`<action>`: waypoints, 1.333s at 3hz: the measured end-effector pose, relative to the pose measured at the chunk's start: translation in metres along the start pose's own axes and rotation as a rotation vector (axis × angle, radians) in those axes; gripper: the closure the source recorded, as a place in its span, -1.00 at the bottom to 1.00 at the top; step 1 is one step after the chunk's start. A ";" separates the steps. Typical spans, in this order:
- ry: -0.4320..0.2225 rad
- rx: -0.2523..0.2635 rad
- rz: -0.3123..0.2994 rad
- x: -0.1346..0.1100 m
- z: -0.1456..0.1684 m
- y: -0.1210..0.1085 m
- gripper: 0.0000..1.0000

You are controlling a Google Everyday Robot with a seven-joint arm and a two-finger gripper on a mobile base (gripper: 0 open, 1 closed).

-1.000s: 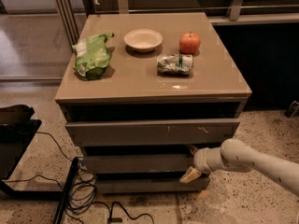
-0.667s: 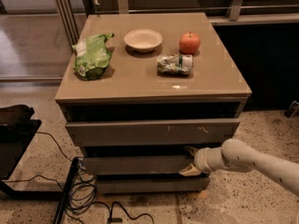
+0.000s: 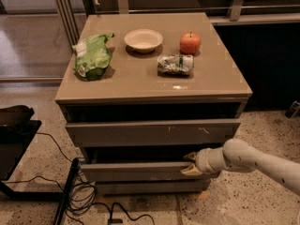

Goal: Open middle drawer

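The middle drawer (image 3: pixel 136 171) is the plain taupe-grey front of medium height, below the taller scratched front (image 3: pixel 154 133) and above the slim bottom front (image 3: pixel 150 187). It stands a little way out of the cabinet, with a dark gap above it. My gripper (image 3: pixel 189 163) reaches in from the right on a cream arm (image 3: pixel 253 161). It sits at the right part of the drawer's top edge. One finger is above and behind the front's lip and one is on its face, closing on it.
On the cabinet top (image 3: pixel 215 78) lie a green chip bag (image 3: pixel 93 55), a white bowl (image 3: pixel 143 40), a red apple (image 3: pixel 190 43) and a crushed can (image 3: pixel 175 64). Black cables (image 3: pixel 79 196) lie on the floor at the lower left, beside a dark stand (image 3: pixel 14 130).
The gripper's fingers have drawn closer together on the middle drawer's top edge. The drawer front has come slightly forward. The things on the cabinet top have not moved.
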State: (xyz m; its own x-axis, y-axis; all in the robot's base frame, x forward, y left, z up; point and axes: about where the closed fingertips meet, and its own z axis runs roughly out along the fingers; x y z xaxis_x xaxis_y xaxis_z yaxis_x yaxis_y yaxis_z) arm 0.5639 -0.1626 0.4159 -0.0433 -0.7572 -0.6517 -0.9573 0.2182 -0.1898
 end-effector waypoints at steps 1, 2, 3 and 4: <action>0.000 0.000 0.000 -0.001 -0.003 -0.001 1.00; -0.003 0.008 0.020 0.007 -0.010 0.022 1.00; -0.003 0.008 0.020 0.005 -0.012 0.022 1.00; -0.010 0.023 0.042 0.010 -0.017 0.044 0.63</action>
State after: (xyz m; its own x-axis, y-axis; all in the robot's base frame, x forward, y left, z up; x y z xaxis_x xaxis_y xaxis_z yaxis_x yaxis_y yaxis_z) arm 0.5169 -0.1713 0.4130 -0.0803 -0.7409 -0.6668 -0.9479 0.2637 -0.1789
